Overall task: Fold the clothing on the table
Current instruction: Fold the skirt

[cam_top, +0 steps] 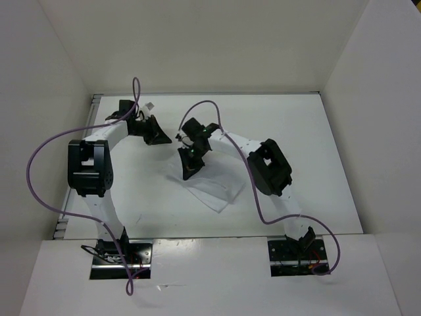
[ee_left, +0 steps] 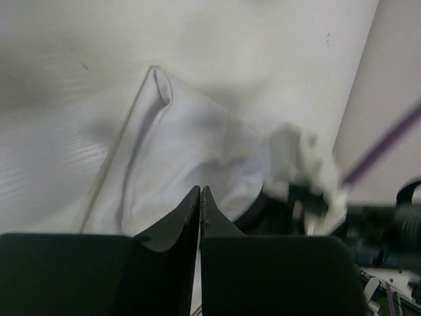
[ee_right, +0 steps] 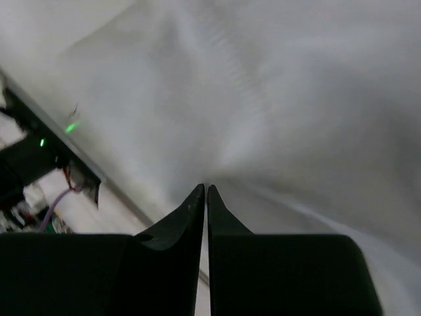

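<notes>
The clothing [cam_top: 216, 191] is a small white piece lying wrinkled on the table [cam_top: 302, 131], just right of centre. My right gripper [cam_top: 189, 172] points down at its upper left edge, jaws pinched together with fabric gathered at the tips [ee_right: 205, 189]. In the right wrist view the clothing [ee_right: 276, 99] fills much of the frame, blurred. My left gripper [cam_top: 160, 137] hangs above the bare table, left of and behind the clothing, and touches nothing. Its jaws [ee_left: 200, 191] stand almost together with nothing between them. Ahead of them lies the clothing [ee_left: 177, 138], one corner pointing away.
White upright walls [cam_top: 368, 72] enclose the table on three sides. Purple cables [cam_top: 39, 158] loop off both arms. The right arm's blurred wrist [ee_left: 306, 174] sits close to the right of my left fingers. Base plates [cam_top: 122, 258] line the near edge.
</notes>
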`<action>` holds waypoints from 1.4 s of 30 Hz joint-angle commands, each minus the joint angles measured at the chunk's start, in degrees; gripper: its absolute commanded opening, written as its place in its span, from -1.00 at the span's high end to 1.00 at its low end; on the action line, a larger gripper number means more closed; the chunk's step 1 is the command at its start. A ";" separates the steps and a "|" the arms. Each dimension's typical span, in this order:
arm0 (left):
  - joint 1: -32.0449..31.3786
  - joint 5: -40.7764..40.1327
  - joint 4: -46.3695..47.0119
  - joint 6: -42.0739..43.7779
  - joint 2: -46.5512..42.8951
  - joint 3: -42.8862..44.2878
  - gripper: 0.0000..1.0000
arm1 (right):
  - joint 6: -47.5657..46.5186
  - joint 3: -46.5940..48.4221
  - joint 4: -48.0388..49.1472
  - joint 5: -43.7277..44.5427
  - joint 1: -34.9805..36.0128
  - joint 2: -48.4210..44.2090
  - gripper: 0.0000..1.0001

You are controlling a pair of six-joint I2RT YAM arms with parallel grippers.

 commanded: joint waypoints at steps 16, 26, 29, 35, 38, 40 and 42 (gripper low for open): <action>1.27 -6.03 -3.19 3.72 -0.12 -2.80 0.75 | 6.36 -20.28 8.32 -2.16 -6.39 -16.45 0.49; 1.27 -21.07 -6.78 3.72 -2.15 -4.49 0.79 | 7.50 -18.09 9.99 -3.04 -6.91 -13.90 0.42; 1.27 -21.60 -6.79 3.72 -0.66 -4.49 0.81 | 7.50 -16.86 9.99 -3.04 -6.91 -11.61 0.42; -1.10 -20.99 -6.79 4.25 0.05 -6.94 0.81 | 5.57 -17.55 6.92 -1.72 -7.61 -8.09 0.42; -1.63 -18.53 -6.79 4.25 0.05 -7.83 0.81 | 4.95 -18.87 6.92 -1.72 -8.32 -6.78 0.42; -2.24 -17.92 -6.27 4.25 -0.48 -9.66 0.81 | 3.90 -18.88 6.22 -1.19 -10.51 -5.90 0.42; -2.86 -17.91 -6.26 3.64 -1.18 -10.90 0.81 | 3.90 -17.65 5.60 0.22 -12.61 -5.10 0.42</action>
